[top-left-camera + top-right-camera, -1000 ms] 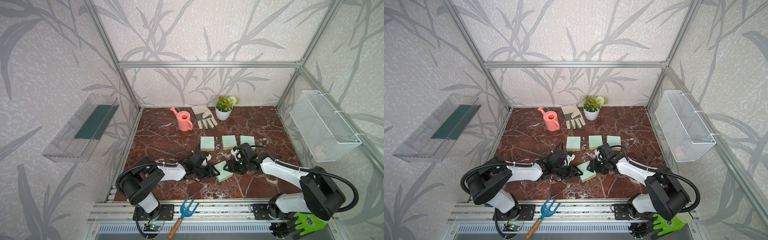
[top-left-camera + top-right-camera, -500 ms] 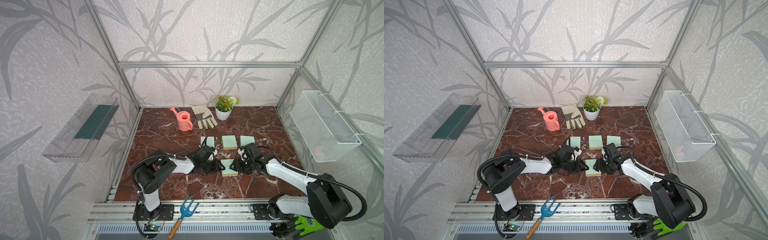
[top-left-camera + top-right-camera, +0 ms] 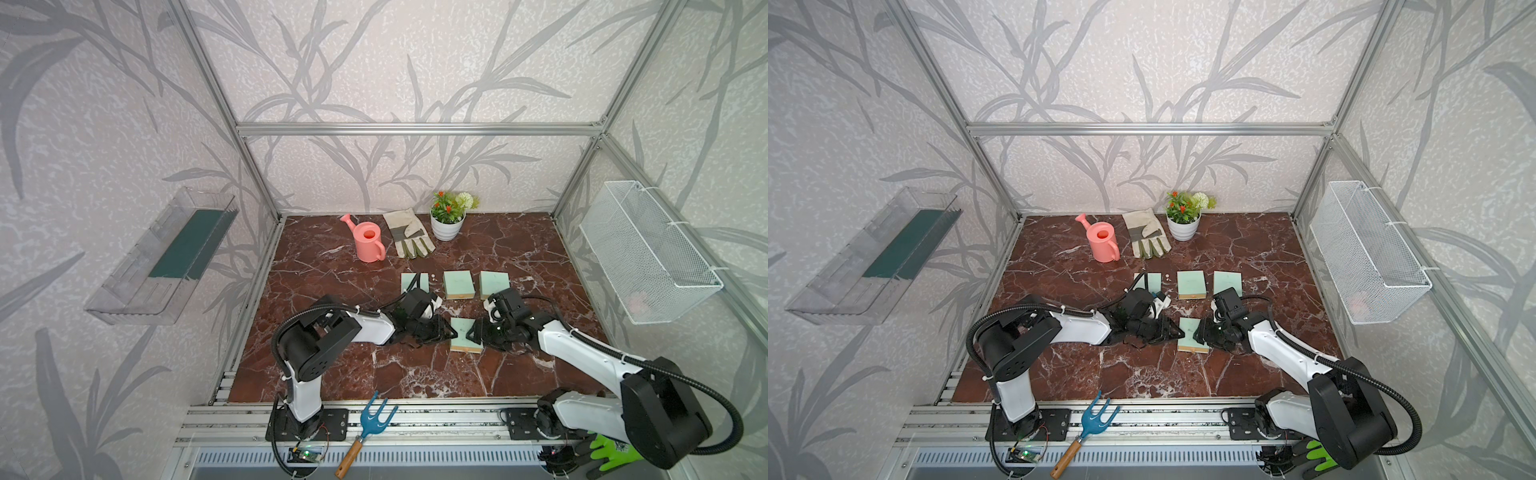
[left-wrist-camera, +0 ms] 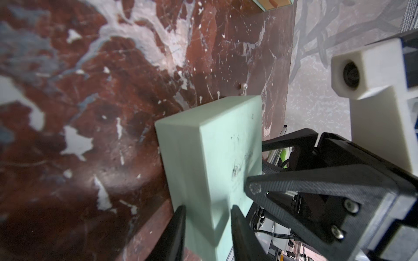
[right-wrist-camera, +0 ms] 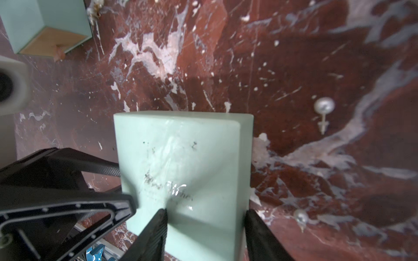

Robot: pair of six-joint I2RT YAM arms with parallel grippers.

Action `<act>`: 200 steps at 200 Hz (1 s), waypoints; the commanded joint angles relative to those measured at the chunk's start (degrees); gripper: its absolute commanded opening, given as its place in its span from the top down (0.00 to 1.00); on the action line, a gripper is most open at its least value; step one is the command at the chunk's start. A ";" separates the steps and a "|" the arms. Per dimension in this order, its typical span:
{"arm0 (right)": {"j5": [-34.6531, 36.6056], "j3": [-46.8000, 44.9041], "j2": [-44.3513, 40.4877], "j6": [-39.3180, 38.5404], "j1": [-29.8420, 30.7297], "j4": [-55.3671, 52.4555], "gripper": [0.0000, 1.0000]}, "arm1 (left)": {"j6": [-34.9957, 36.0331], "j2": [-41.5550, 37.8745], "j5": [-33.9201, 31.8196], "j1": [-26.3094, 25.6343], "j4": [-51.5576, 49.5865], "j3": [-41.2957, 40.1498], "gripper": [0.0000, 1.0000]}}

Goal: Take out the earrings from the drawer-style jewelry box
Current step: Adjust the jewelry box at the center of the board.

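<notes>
**Left gripper (image 4: 208, 210) and right gripper (image 5: 206, 213) clamping opposite ends of a mint-green rectangular jewelry box (image 3: 463, 334).**
Each pair of jaws stands part-way closed against the box, which lies on the red-brown, white-veined marble tabletop (image 3: 332, 266). Two pearl-white stud earrings (image 5: 324, 106) lie on the marble just beside the box, outside it.

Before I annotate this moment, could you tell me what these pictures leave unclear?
Front jewelry box: drawer's inside, hidden by its mint shell, every view.
Left gripper, right gripper: clamping or straddling it, unclear in wrist views.
Wire basket: pinkish item blurred behind mesh, top views.
Earrings: specks, top views.
</notes>
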 commanded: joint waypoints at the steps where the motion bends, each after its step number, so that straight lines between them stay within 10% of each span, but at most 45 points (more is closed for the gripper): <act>1: -0.52 0.16 -0.41 -0.97 -0.31 -0.87 0.44 | -0.84 1.11 1.86 -1.28 2.17 1.91 0.65; 200: 3.83 5.49 -1.25 -4.76 -2.32 -8.92 0.33 | 0.32 -5.09 -4.36 -1.52 -1.62 -1.67 0.59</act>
